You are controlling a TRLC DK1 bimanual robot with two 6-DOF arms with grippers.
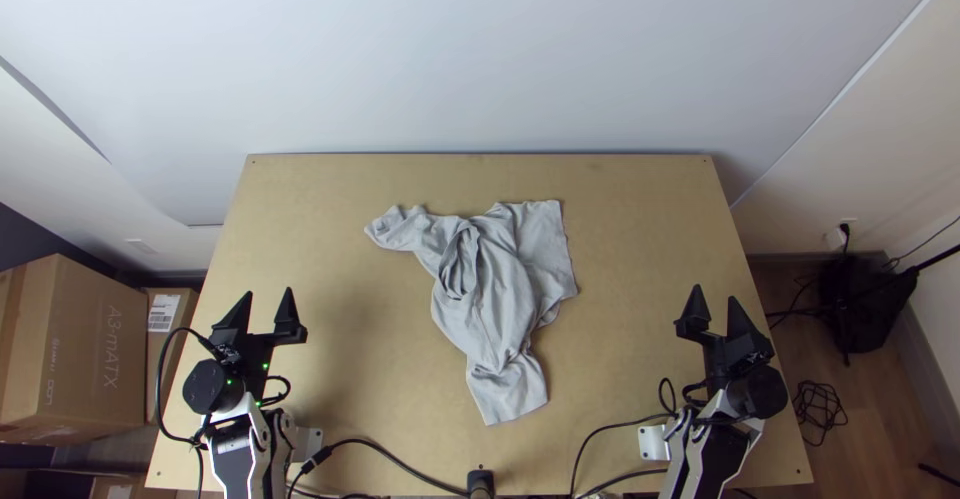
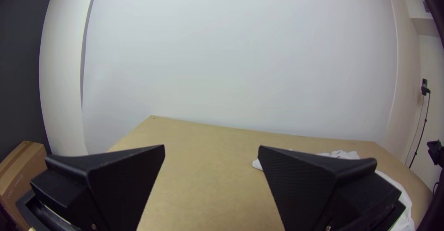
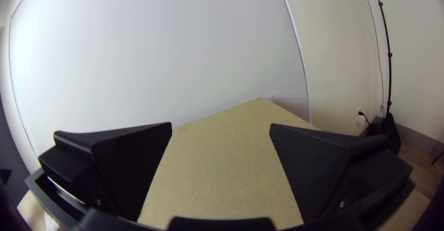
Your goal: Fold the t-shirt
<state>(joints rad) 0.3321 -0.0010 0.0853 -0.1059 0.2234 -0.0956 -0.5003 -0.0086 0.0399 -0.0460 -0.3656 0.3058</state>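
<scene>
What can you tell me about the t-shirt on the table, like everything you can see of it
The t-shirt is light grey and looks like soft, thin fabric. It lies bunched and creased around the middle of the wooden table, not folded. One narrow, crumpled part reaches toward the far left, a flatter part spreads at the far right, and another narrow part points to the near edge. Looped folds stand out near its upper middle. It rests on the tabletop, and neither gripper touches it.

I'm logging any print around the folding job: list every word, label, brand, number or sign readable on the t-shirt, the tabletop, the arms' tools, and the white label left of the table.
T-shirt: none visible.
Tabletop: none visible.
Left tool, right tool: small pale marks, too small to read.
White label on cardboard box: too small to read.
</scene>
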